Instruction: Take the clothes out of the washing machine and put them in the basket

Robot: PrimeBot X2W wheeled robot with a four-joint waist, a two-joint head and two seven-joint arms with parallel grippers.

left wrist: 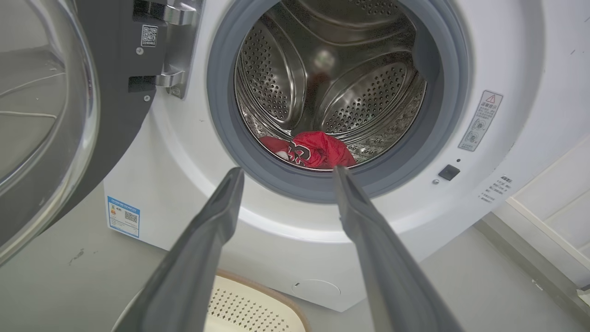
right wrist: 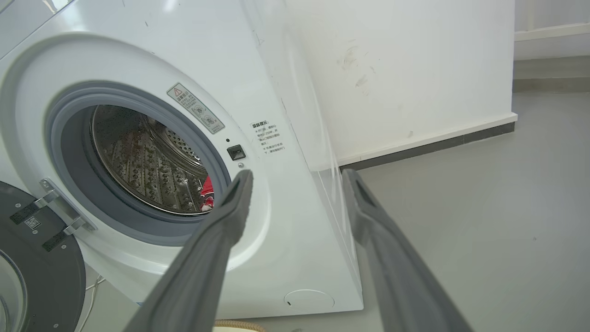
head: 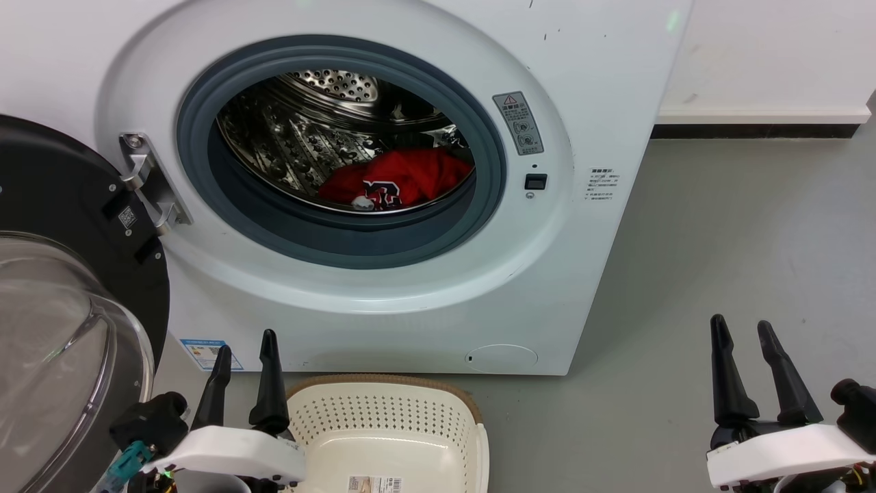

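Note:
The white washing machine (head: 383, 301) stands with its door (head: 68, 274) swung open to the left. Red clothes (head: 404, 179) with dark lettering lie at the bottom of the steel drum, also seen as clothes (left wrist: 318, 150) in the left wrist view and as a red sliver of clothes (right wrist: 207, 191) in the right wrist view. The cream basket (head: 383, 411) sits on the floor in front of the machine, with nothing inside but its label. My left gripper (head: 245, 356) is open beside the basket's left rim. My right gripper (head: 742, 327) is open over the floor at the lower right.
Grey floor (head: 739, 239) stretches to the right of the machine up to a white wall with a dark skirting (head: 753, 130). The open door's glass bowl (head: 48, 342) bulges out close to my left arm. The basket's rim (left wrist: 258, 295) shows below the left fingers.

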